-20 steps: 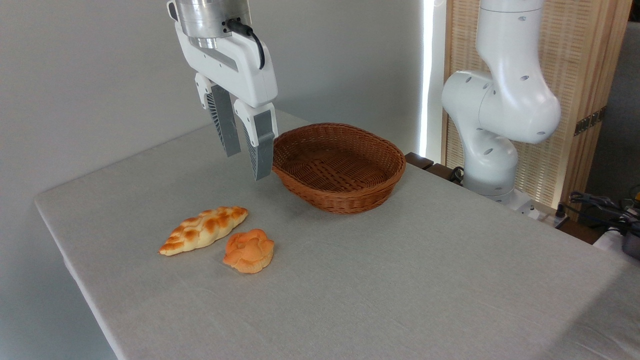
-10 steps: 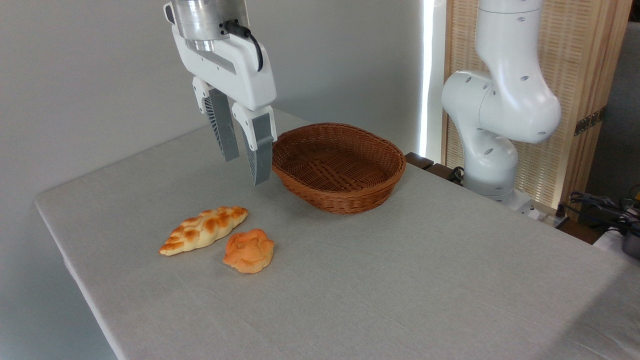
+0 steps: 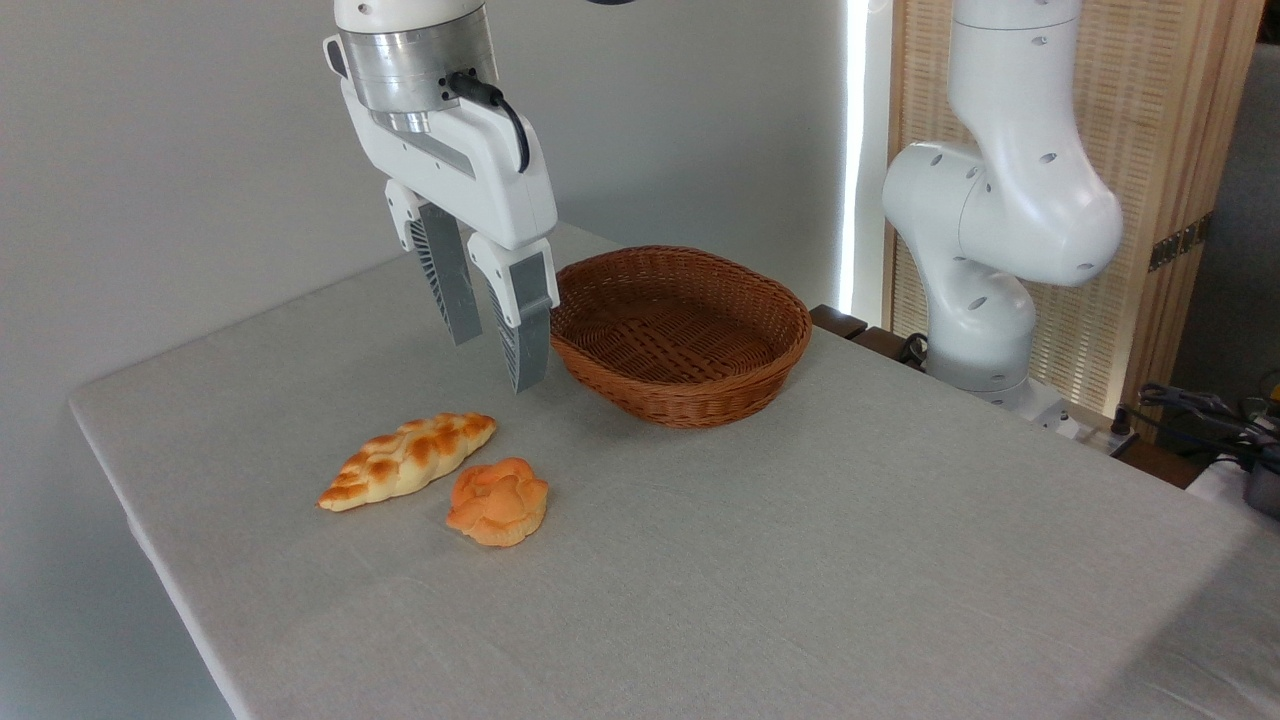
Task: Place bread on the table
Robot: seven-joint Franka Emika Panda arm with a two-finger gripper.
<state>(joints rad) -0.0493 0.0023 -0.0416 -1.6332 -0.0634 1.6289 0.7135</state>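
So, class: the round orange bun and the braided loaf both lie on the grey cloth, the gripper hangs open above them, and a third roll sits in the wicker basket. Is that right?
Not quite. The camera view shows the wicker basket empty. The round orange bun and braided loaf do lie on the grey cloth, with the gripper open above.

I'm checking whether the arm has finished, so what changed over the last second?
Only the white two-finger gripper moved: it came down slightly and drifted toward the camera, open and empty. The round orange bun, the long braided loaf and the brown wicker basket kept their places on the grey-clothed table.
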